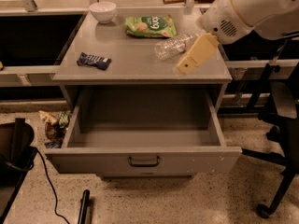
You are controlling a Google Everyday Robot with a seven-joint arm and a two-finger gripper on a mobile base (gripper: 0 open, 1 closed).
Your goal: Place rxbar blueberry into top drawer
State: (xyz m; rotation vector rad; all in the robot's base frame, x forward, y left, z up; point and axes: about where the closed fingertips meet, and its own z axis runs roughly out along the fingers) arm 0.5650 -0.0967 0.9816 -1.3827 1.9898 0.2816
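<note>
The rxbar blueberry (94,60), a small dark blue wrapper with white lettering, lies flat on the left of the grey cabinet top (135,55). The top drawer (140,160) is pulled wide open below it, and nothing shows inside. Its front panel has a small dark bar handle (144,161). My gripper (189,65) hangs from the white arm over the right part of the cabinet top, far to the right of the bar and holding nothing that I can see.
A clear plastic bottle (174,46) lies just left of the gripper. A green snack bag (150,26) and a white bowl (103,10) sit at the back. A black office chair (280,125) stands on the right. Crumpled wrappers (53,122) lie on the floor at left.
</note>
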